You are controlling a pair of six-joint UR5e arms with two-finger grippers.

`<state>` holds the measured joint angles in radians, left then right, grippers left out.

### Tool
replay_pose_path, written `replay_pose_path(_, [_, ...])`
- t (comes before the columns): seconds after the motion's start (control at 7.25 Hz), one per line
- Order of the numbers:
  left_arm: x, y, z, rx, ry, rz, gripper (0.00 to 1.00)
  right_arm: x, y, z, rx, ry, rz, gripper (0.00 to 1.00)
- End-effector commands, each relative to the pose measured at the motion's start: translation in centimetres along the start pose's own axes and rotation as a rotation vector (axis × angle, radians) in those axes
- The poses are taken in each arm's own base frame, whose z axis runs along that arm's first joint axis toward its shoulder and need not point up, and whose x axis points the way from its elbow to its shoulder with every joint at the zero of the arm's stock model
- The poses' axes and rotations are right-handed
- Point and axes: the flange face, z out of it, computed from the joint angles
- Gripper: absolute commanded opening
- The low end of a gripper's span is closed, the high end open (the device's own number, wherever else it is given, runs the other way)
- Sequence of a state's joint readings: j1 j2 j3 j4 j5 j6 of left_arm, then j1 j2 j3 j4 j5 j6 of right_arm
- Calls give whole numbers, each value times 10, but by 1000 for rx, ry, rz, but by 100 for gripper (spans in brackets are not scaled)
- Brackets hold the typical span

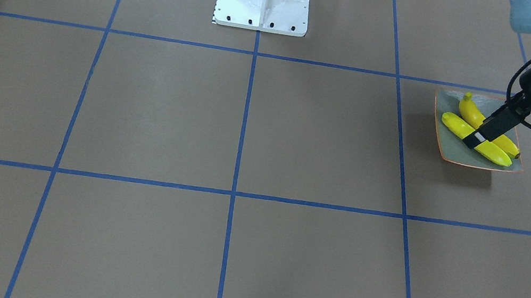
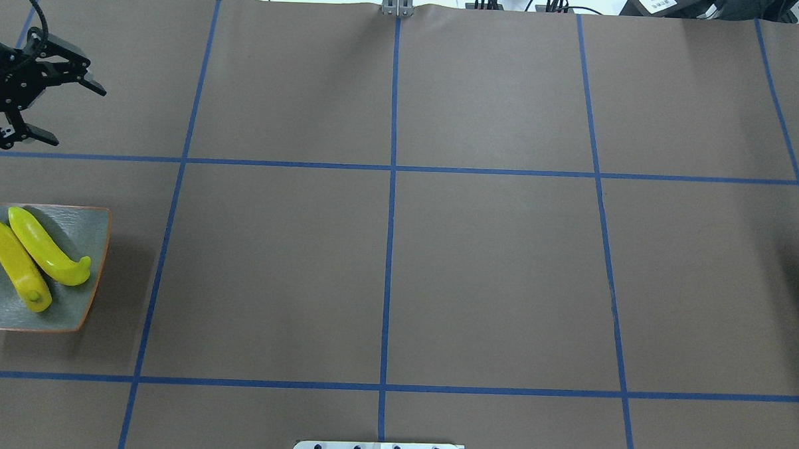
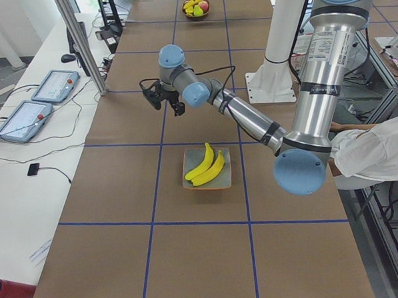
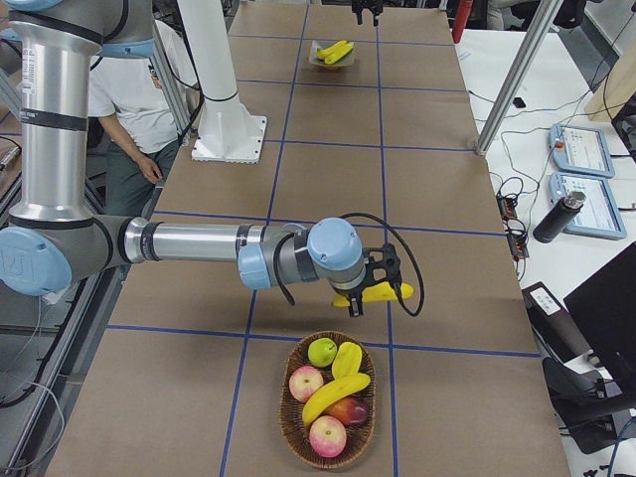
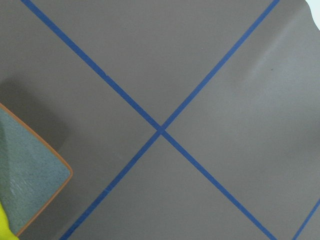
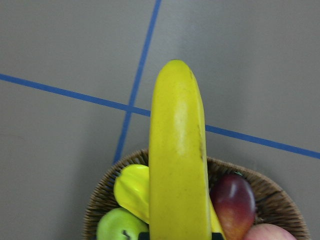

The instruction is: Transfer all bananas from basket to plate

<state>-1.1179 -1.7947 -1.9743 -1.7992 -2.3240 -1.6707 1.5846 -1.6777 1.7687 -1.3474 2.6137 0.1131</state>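
Transfer: right tool, clamped on banana above fruit basket, should rise clear, then cross level toward plate (left tool gapes empty nearby).

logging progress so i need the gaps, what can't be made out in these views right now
Right gripper: fingers cut off by the right wrist view's bottom edge, beside the held banana.
Basket: a yellow fruit lies half behind that banana; banana or not, unclear.
Plate: left wrist view's edge leaves only one corner.
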Motion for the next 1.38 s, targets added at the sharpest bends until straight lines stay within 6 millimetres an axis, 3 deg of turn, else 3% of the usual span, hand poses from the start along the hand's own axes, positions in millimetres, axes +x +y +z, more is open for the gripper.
replay_pose_path(0.0, [47, 17, -2, -18, 46, -47, 100, -128, -52, 33, -103, -228, 93, 0])
replay_pose_path(0.28, [91, 45, 9, -57, 65, -64, 100, -277, -90, 74, -200, -329, 153, 0])
replay_pose_path(0.41, [107, 52, 10, -70, 87, -74, 100, -371, -99, 94, -269, -369, 167, 0])
replay_pose_path(0.55, [111, 56, 12, -87, 122, -85, 100, -413, -102, 104, -268, -370, 169, 0])
replay_pose_path(0.69, [119, 75, 27, -133, 147, -100, 100, -442, -99, 115, -268, -378, 131, 0])
replay_pose_path(0.97, [143, 107, 31, -186, 176, -113, 100, -481, -100, 117, -263, -395, 116, 0])
replay_pose_path(1.1, [152, 127, 32, -216, 193, -102, 100, -514, -94, 124, -246, -399, 138, 0])
replay_pose_path(1.24, [159, 145, 37, -241, 193, -93, 100, -538, -75, 147, -182, -411, 121, 0])
